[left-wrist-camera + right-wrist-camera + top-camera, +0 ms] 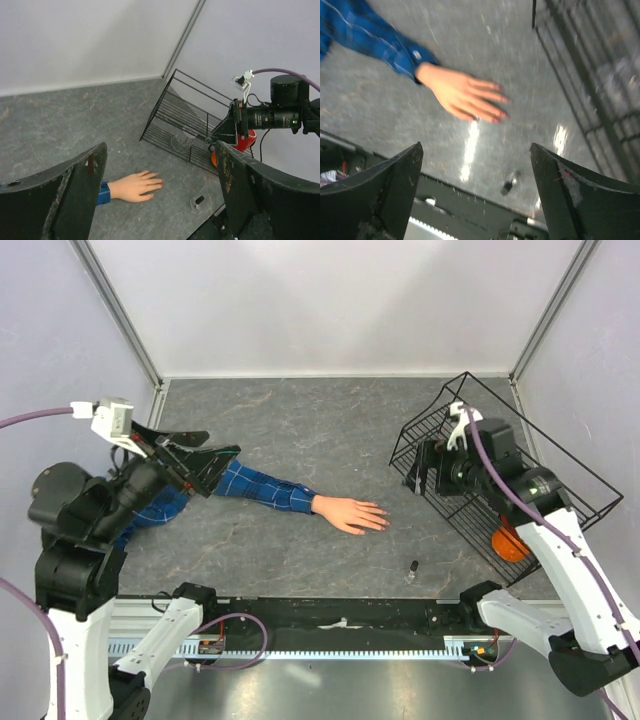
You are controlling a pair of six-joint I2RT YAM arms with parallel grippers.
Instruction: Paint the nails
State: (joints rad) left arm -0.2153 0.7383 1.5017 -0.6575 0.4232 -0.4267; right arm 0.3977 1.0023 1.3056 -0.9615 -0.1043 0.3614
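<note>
Lying flat on the grey table [300, 420], the pale mannequin hand [350, 514] sits near the middle of the workspace, its fingers pointing toward the robot's right. The nails [382, 519] are at the tips of those fingers, too small to make out from above. In the blurred right wrist view the fingertips look reddish [503, 115], though the blur hides any detail. A blue plaid sleeve [265, 490] runs from the wrist back toward the left side of the table.

The left gripper [212, 462] hangs over the far end of that sleeve, well apart from the hand. Its two dark fingers [75, 195] are spread wide with nothing between them. The right gripper [415, 468] hovers in front of the black wire basket [560, 455], which stands tilted on the right side of the table. It points back toward the mannequin hand, and its fingers [570, 195] are likewise spread wide and hold nothing.

A small dark bottle [413, 567] lies on the table near the front edge, between the mannequin hand and the basket and touching neither. From the left wrist camera it shows just beyond the fingertips, toward the near rail [198, 201]. An orange object [510, 543] rests in the lower part of the basket, partly hidden by the right arm.
</note>
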